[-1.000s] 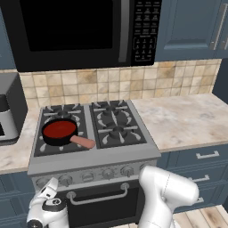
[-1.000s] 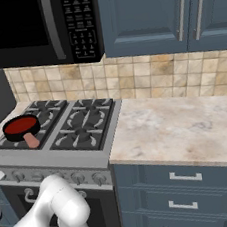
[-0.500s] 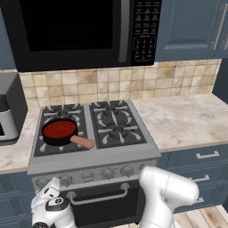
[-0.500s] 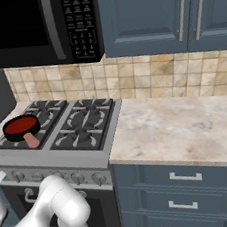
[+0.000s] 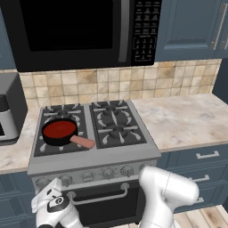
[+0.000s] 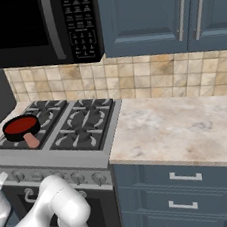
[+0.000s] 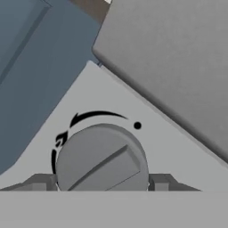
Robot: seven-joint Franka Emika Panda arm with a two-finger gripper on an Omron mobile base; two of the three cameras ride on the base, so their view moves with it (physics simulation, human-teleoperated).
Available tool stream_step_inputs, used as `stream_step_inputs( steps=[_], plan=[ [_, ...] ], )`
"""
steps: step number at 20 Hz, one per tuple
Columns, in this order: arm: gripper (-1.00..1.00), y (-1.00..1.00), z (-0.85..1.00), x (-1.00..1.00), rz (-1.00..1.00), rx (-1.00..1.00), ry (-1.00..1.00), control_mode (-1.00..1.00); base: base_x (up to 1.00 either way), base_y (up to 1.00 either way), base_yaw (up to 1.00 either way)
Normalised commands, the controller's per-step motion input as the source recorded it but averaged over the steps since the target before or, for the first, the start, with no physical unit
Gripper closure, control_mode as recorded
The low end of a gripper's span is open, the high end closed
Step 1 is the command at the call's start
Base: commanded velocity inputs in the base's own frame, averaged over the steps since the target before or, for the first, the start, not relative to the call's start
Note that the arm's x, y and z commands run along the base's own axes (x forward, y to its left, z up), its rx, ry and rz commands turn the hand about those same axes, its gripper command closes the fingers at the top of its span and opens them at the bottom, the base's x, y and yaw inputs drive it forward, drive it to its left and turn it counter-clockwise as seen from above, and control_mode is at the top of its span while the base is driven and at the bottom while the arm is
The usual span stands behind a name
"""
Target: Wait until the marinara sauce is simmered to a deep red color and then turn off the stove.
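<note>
One stove (image 5: 95,153) sits between stone counters (image 5: 187,120), with one black microwave (image 5: 80,31) hung above it and blue cabinets (image 6: 163,13) with two bar handles to the microwave's right. The stove has four black grated burners, a row of round knobs along its front panel and one oven door with a bar handle below them. Left of the stove stands one grey toaster oven (image 5: 9,111); right of the stove, under the counter, are blue drawers (image 6: 179,178) with short metal pulls. One small black pan (image 5: 60,132) rests on the stove's front left burner, its pinkish handle pointing toward the stove's front right, and the marinara sauce (image 5: 59,129) fills it as a flat disc of deep red. The white arm bends down low in front of the stove, its hand reaching to the left end of the knob row. The gripper (image 7: 102,185) is set squarely over one round grey knob (image 7: 102,160), which has a raised bar across its face and black markings with a dot around it; the finger tips (image 7: 40,183) stand wide, one at each side of the knob. The microwave's keypad writing is too small to read.
</note>
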Motion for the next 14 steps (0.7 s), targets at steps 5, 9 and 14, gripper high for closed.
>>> stream_step_inputs(
  steps=[5, 9, 14],
  plan=[
    [1.0, 0.0, -0.18, -0.02, -0.01, 0.15, -0.08, -1.0, 0.0, 0.0, 0.0],
    [1.0, 0.0, -0.19, -0.01, -0.02, 0.16, -0.07, -1.0, 0.0, 0.0, 0.0],
    [1.0, 0.0, -0.19, -0.05, -0.02, 0.19, -0.06, -1.0, 0.0, 0.0, 0.0]
  ],
)
